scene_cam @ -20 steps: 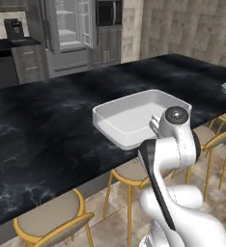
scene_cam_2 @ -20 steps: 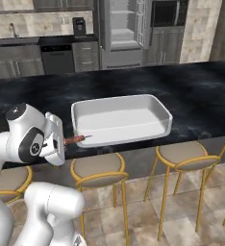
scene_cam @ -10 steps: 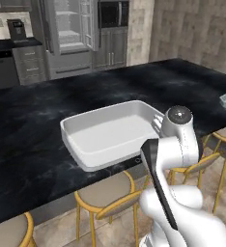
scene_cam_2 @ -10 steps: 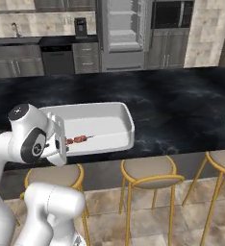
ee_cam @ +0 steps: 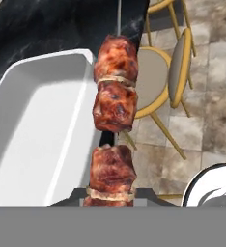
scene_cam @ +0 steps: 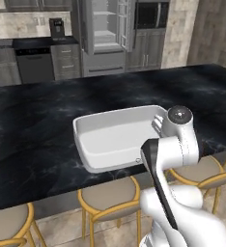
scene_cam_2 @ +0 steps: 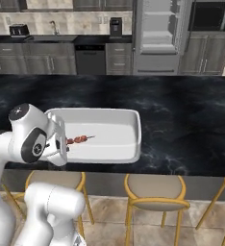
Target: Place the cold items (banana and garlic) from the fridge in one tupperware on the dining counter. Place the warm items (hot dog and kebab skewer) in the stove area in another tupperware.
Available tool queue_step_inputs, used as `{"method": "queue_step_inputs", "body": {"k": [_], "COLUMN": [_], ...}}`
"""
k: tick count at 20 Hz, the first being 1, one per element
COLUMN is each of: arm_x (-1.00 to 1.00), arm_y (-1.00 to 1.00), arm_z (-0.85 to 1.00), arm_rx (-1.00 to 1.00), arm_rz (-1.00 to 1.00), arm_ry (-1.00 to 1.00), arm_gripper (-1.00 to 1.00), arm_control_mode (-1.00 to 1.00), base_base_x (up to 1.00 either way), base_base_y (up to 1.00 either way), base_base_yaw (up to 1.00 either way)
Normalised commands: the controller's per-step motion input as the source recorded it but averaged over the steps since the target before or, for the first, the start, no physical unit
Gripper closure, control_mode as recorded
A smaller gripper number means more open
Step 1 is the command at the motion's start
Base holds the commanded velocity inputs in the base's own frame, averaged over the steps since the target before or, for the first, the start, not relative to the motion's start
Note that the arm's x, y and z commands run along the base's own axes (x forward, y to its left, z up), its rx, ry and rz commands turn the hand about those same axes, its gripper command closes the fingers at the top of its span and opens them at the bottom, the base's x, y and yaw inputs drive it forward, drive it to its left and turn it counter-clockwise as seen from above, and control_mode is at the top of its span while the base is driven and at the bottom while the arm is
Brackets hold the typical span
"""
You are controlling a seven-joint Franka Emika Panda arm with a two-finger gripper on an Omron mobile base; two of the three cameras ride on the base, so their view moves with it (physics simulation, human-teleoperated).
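Hand view: gripper (ee_cam: pixel 110 198) closed on the kebab skewer (ee_cam: pixel 114 120), whose meat chunks extend past the corner of the white tupperware (ee_cam: pixel 33 125). Right base view: skewer tip over the tupperware's near-left part; the tupperware sits at the near edge of the black marble desk (scene_cam_2: pixel 181 125), above stools (scene_cam_2: pixel 155 194).

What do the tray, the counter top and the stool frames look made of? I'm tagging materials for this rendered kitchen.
Tray: smooth matte white, likely plastic, going by its rounded moulded rim. Counter top: polished black marble by its white veins and soft sheen. Stool frames: yellowish and thin, possibly brass-look metal or wood; the look leaves it open.
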Motion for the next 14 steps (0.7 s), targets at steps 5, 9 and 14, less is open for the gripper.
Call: {"method": "queue_step_inputs", "body": {"k": [5, 9, 14], "arm_x": [0.6, 1.0, 1.0], "arm_y": [-0.08, 0.0, 0.22], "arm_z": [0.02, 0.03, 0.03], "arm_rx": [0.17, 0.21, 0.04], "arm_rz": [0.1, 0.0, -0.19], "arm_ry": [0.01, 0.11, 0.2], "arm_gripper": [1.0, 1.0, 1.0], "arm_control_mode": [-1.0, -1.0, -1.0], "base_base_x": [0.35, 0.0, 0.0], "base_base_y": [-0.12, 0.0, 0.0], "base_base_yaw": [0.15, 0.0, 0.0]}}
